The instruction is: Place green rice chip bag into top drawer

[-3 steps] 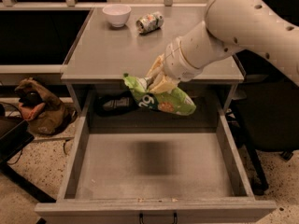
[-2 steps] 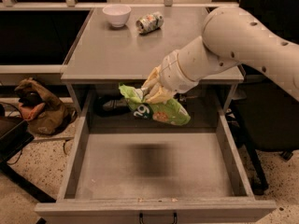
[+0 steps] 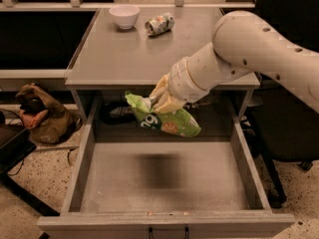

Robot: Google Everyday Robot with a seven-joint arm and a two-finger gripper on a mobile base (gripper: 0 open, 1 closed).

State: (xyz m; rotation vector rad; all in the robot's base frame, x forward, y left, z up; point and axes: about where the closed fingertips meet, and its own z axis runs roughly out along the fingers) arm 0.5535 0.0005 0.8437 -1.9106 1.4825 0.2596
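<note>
Your green rice chip bag (image 3: 169, 121) hangs at the centre of the frame, clamped near its upper left end by the pincer (image 3: 154, 102). It is above the rear of the open top drawer (image 3: 79, 169), clear of the grey floor where a dark shadow lies. Above it you see the grey worktop (image 3: 134, 54), with a white bowl (image 3: 124, 15) and a crushed can (image 3: 159, 24) near its far edge. At left, a brown sack (image 3: 42, 116) sits on the speckled floor (image 3: 40, 178).

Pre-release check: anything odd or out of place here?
Only the dented metal can lying sideways on the grey tabletop. The gripper holds the crinkled light-green foil chip bag above the open grey top drawer.
</note>
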